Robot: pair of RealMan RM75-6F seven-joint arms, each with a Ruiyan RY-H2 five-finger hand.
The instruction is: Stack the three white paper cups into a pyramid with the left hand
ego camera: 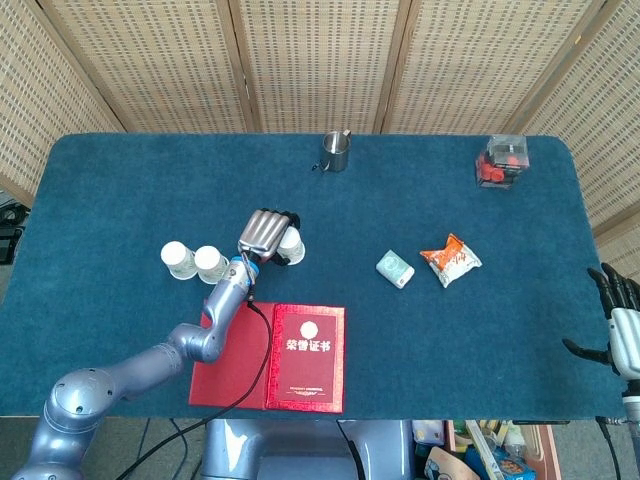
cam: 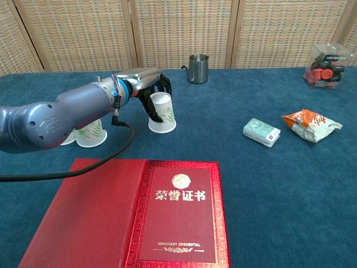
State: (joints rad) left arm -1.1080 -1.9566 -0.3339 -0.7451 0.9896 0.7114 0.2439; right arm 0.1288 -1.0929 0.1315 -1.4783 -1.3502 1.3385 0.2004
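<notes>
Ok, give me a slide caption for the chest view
Left hand closes around the lone upside-down paper cup, two more cups waiting beside it.

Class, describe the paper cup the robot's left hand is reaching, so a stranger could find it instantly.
Start at the red certificate folder and look just beyond it. The single cup stands upside down there, with the left hand curled around it; the other two cups sit together further left.

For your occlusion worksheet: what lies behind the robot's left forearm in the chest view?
Two white paper cups, only partly visible past the forearm. Their upper parts are covered.
</notes>
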